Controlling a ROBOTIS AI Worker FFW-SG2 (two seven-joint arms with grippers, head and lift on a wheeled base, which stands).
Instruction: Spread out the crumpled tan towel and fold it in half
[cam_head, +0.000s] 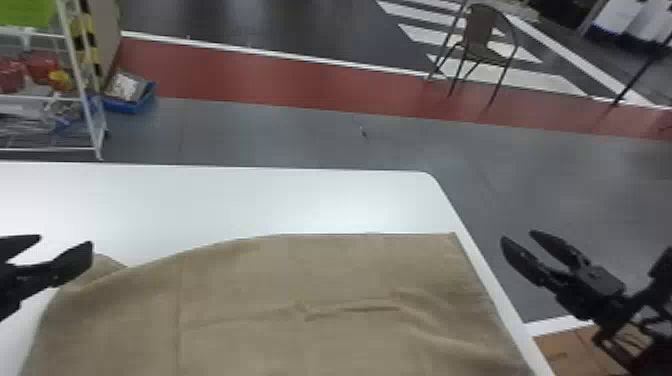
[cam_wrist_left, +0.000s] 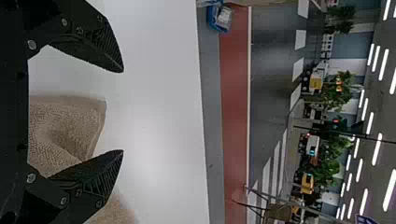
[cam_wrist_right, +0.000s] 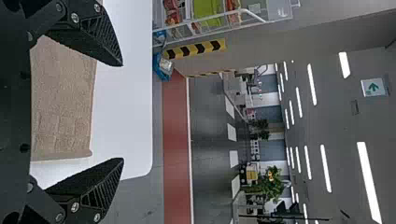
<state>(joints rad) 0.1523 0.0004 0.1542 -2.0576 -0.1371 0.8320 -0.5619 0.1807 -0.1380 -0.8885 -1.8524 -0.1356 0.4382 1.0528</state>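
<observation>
1. Gray floor (cam_head: 320, 145) with a red strip (cam_head: 280, 75) and white crosswalk stripes (cam_head: 440, 35) stretches behind the white desk (cam_head: 200, 200); a chair (cam_head: 480, 45) stands on it.
2. At the head view's left, a white rack (cam_head: 80, 100) holds red and yellow items, with a blue bin (cam_head: 127, 104) just beside it.
3. The tan towel (cam_head: 250, 280) lies spread over the desk's near part, mostly flat, with creases across its middle. Its right edge runs near the desk's right edge, and its far-left outline curves, with 1 small corner poking out behind it.
4. The left gripper (cam_head: 65, 241) is by that far-left part, its jaws parted and released. From the left wrist view, the 2 jaws of the left gripper (cam_wrist_left: 123, 111) frame bare desk, and a rumpled towel corner appears; trees (cam_wrist_left: 331, 161) and ceiling lights (cam_wrist_left: 376, 149) fill out the background.
5. The right gripper (cam_head: 517, 236) appears past the desk's right edge in the head view, jaws also apart and released. Its wrist view gives a towel end with a thick hem, a black-and-yellow striped guard (cam_wrist_right: 196, 48) and a green arrow sign (cam_wrist_right: 373, 87).
</observation>
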